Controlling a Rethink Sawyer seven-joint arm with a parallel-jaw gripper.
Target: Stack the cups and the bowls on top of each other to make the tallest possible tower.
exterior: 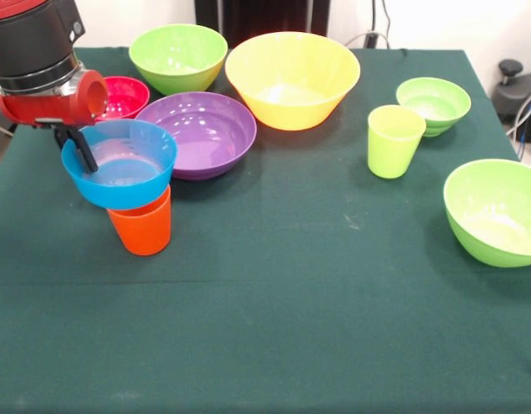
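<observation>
My gripper (78,148) is at the left, its black fingers (84,153) closed over the near-left rim of the blue bowl (123,177). The blue bowl is held upright over the orange cup (143,228), off to its left, slightly tilted. The magenta bowl (123,97) is just behind, partly hidden by my red wrist. The purple bowl (201,134) is to the right of the blue bowl and the yellow bowl (291,78) behind it. Three lime green bowls stand at the back (178,56), the right back (434,103) and the right edge (496,211). The lime green cup (395,141) stands upright. The red cup is out of view.
Everything stands on a dark green tablecloth (274,328) whose front half is bare. A black object with cables (517,90) lies beyond the table's right edge.
</observation>
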